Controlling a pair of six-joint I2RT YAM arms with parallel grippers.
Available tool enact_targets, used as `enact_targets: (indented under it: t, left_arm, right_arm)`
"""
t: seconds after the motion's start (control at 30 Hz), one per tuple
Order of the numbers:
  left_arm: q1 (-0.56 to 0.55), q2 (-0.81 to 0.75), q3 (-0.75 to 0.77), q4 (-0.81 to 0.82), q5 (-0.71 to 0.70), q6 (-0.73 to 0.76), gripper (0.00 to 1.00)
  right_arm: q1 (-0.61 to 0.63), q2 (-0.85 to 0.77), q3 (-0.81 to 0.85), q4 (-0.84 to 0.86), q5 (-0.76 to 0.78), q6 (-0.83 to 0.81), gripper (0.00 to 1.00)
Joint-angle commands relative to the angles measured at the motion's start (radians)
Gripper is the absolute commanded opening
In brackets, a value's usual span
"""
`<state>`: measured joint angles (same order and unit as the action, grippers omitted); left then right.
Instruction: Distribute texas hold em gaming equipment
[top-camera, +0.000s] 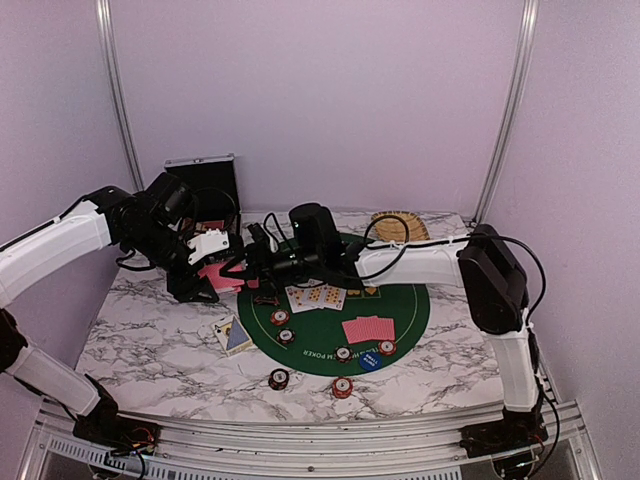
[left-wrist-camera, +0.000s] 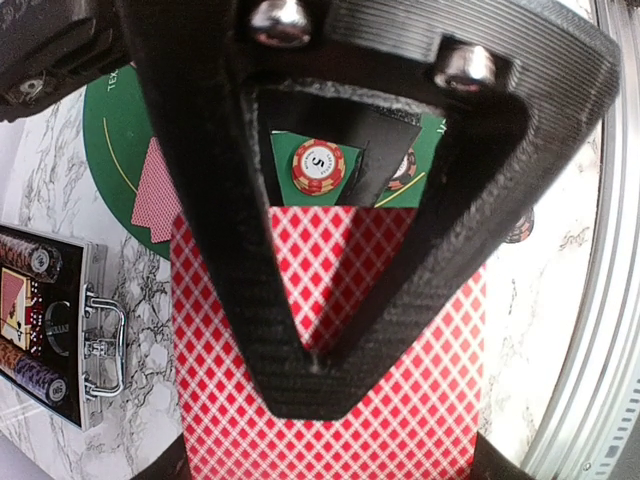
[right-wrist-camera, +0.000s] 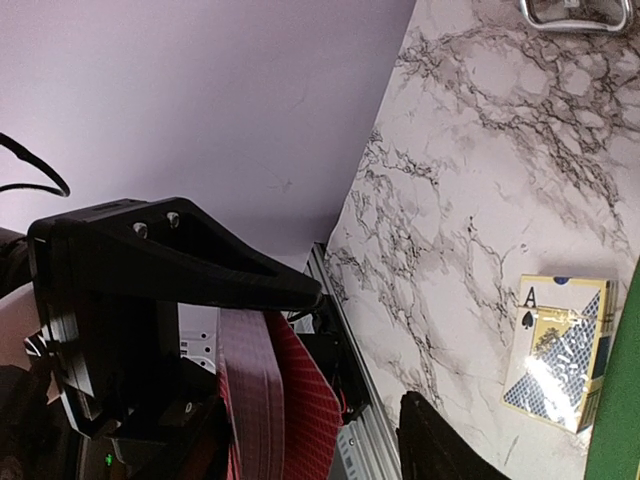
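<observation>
Soft, even, violet-tinged light falls from above, and shadows on the round green felt poker mat (top-camera: 405, 305) are faint. From the left wrist, the red diamond-backed playing cards (left-wrist-camera: 430, 420) below the mat are sharp, the white marble tabletop (left-wrist-camera: 560, 300) right of it is overexposed, and the frame edges bow.

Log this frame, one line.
left gripper: shut on red-backed deck | right gripper: at deck, state unclear | felt: chips, cards laid out

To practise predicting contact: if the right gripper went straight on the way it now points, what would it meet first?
Probably the red-backed card deck clamped in the left gripper. The right gripper points left at it from close by; the exact gap is unclear.
</observation>
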<state>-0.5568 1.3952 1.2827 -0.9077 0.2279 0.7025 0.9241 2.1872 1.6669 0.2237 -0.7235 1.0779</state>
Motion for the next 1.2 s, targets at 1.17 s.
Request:
enact_targets:
  t: [1.17]
  left_arm:
    - [0.006,-0.018,0.014,0.012,0.002,-0.001,0.0]
  right_arm:
    - [-0.034,-0.2,-0.121,-0.051,-0.006,-0.021,0.3]
